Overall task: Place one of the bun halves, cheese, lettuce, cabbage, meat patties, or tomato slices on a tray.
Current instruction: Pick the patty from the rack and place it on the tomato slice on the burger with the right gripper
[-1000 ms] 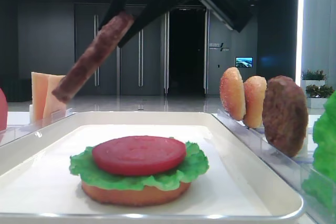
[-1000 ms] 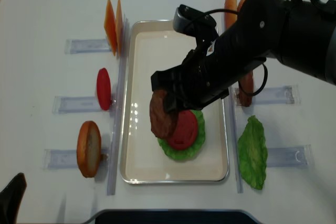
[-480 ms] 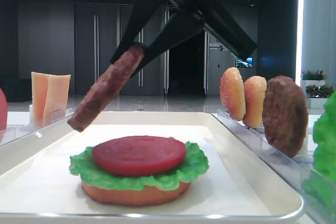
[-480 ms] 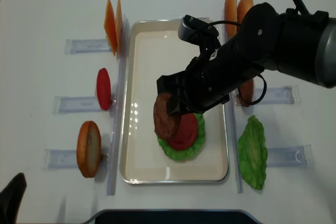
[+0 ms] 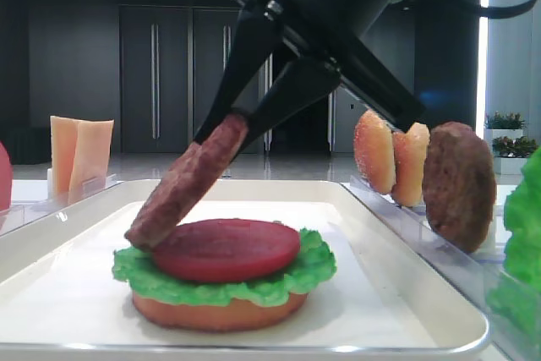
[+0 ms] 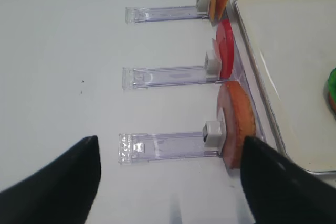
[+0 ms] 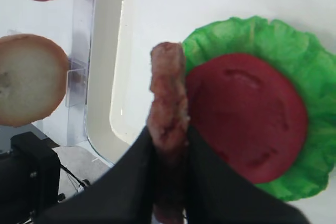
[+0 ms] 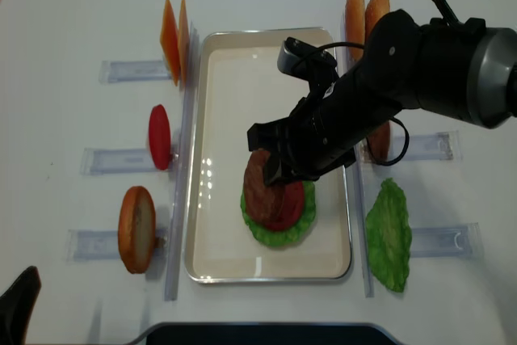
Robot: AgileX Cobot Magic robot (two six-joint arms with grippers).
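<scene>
Here's the risky part: the meat patty point(image 5: 190, 182) is coming in steeply tilted, its low edge touching the near-left rim of the tomato slice point(image 5: 225, 248) while its upper edge stays pinched up high. If it is let go at this angle, my read is it could tip the wrong way and slide off the stack toward the left side of the tray point(image 5: 59, 293) instead of flopping flat over the tomato. A push downward from here could also shove the tomato sideways across the lettuce point(image 5: 279, 287), since these smooth discs likely have little hold on each other. And the bun half point(image 5: 211, 314) underneath sits loose on the tray, so the whole pile might shift.

Now the right gripper point(image 7: 169, 145): its jaws are clamped tight on the patty's edge, one dark finger on each flat face, as the wrist view shows plainly. It touches nothing else; the fingers stand clear of the tomato and lettuce.

The stack sits toward the near end of the tray, roughly centred between its long sides. A second patty point(image 5: 459, 185) stands upright in the rack off the tray's right side, beside two upright bun halves point(image 5: 374, 150).

The left gripper point(image 6: 157, 182) hangs with its fingers spread wide apart, holding nothing, over the table left of the tray, near an upright bun half point(image 6: 237, 124) in its rack.
</scene>
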